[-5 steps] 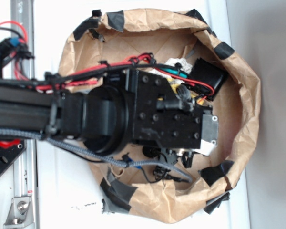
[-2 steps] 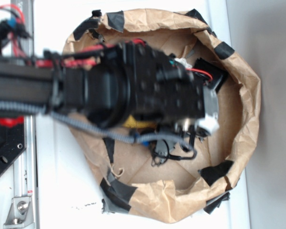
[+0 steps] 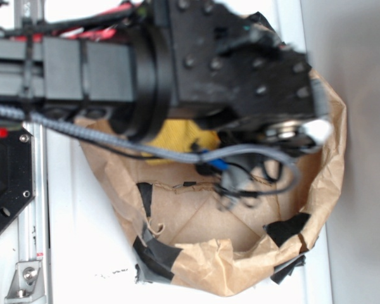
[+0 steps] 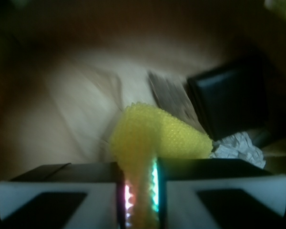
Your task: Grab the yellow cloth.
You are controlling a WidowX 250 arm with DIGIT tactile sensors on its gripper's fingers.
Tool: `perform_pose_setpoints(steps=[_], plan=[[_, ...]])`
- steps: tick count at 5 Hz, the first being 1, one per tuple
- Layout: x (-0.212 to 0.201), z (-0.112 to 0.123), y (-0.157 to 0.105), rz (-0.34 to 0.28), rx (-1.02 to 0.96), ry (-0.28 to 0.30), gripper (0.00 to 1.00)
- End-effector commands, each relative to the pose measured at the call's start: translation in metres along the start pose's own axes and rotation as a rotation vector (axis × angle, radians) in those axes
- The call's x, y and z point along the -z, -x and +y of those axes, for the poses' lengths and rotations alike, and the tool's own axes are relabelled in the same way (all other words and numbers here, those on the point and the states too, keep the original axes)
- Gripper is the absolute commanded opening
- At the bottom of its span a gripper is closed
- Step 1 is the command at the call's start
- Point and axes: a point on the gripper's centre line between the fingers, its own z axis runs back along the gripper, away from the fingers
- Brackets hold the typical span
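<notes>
Nearest the wrist camera, the one gripper (image 4: 139,191) was clenched on the yellow cloth (image 4: 155,136), its two pale-faced fingers (image 4: 57,188) pressed in from either side with only a thin strip of fabric between them. There was a single yellow cloth, and its long axis ran straight away from the jaws: a narrow neck at the pinch, widening into a bunched, bumpy lobe that leaned off to the right. Just beyond that lobe lay one crumpled whitish rag (image 4: 238,147), and past it one glossy black box (image 4: 229,102), tilted, with a grey, blurred scrap beside it that I could not make out. All of this sat inside one brown paper bag (image 3: 332,136) patched with black tape, resting on the white table (image 3: 76,253). From the exterior view, the black arm (image 3: 101,69) covered most of the bag, and a patch of the yellow cloth (image 3: 177,136) showed beneath it.
</notes>
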Motion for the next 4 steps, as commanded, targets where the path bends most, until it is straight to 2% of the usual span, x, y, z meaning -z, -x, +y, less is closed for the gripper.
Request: perform_pose_setpoints(steps=[1,2,3,4], plan=[[-0.068,-0.029,-0.011,-0.077,-0.184,-0.021,0.00],[-0.083,-0.029,-0.004,-0.136,-0.223,-0.020,0.00],[-0.078,-0.025,-0.004,-0.148,-0.259,-0.040,0.00],[-0.067,-0.021,-0.005,-0.104,-0.269,-0.030,0.00]])
